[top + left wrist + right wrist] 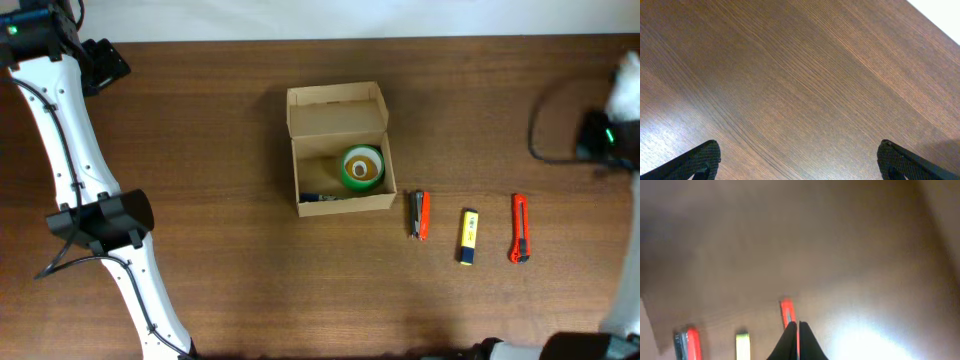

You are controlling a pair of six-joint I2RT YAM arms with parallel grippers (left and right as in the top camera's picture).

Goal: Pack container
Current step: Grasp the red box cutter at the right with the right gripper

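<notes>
Right pincer (798,331) is clenched on nothing, well to the right of the container (340,150), which stands open on the desk (220,250) with a green tape roll (362,168) inside. Left pincer (800,162) is fully released, far to the left of the container. The danger, I think: if the right one goes down clenched on the red cutter (519,228) (the item farthest right of the container), it only pushes it away. Also the light container may slide if an item hits its wall.

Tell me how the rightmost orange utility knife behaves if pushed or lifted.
The orange utility knife looks stiff, probably holding its shape. Slim and lying flat on the table, it would likely slide or pivot rather than roll.
</notes>
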